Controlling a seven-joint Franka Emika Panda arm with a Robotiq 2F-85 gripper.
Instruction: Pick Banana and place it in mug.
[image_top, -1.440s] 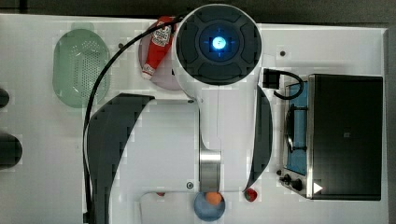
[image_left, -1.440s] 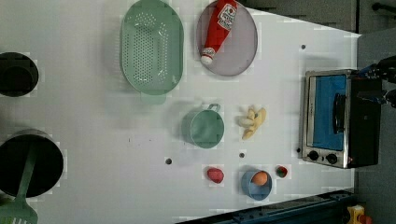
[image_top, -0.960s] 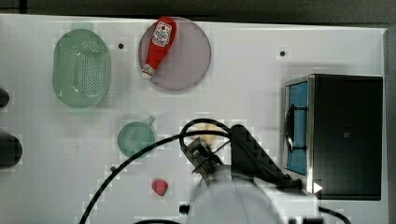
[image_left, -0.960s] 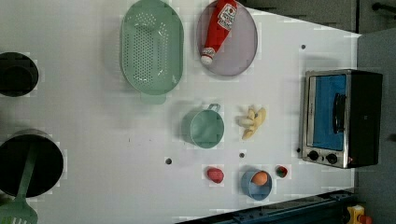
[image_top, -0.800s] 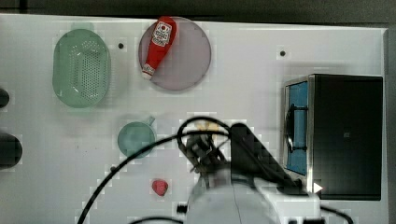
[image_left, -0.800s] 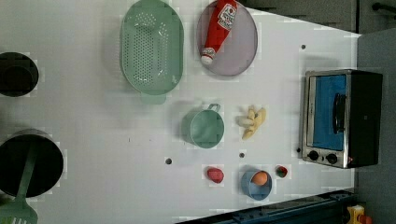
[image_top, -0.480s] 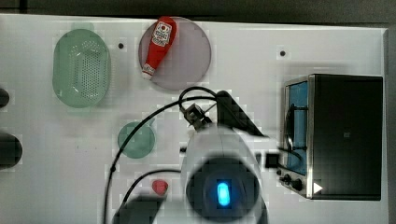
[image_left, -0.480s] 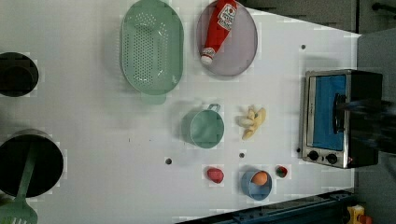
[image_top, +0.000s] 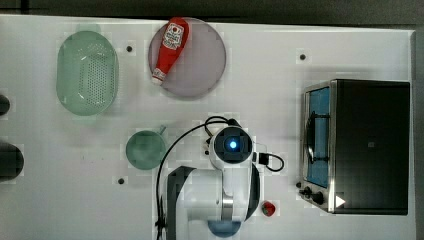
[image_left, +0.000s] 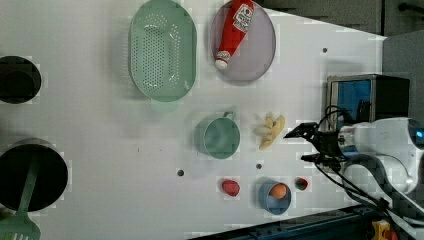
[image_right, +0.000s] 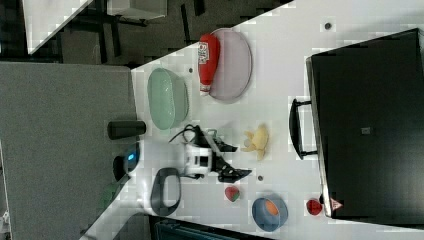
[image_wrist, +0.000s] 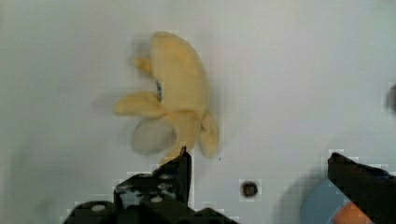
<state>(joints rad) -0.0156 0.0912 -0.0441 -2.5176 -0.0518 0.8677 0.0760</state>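
Approach step: open gripper hovers above the table, empty, with the peeled banana just ahead.

Next it must lower, straddle the banana, close, then carry it to the teal mug beyond.

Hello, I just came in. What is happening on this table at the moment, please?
A single robot arm is going after the banana, which lies on the white table to the left view's right of the teal mug. The gripper is open and holds nothing; it is near the banana but has not closed on it. The mug is empty, so the pick is not yet done.
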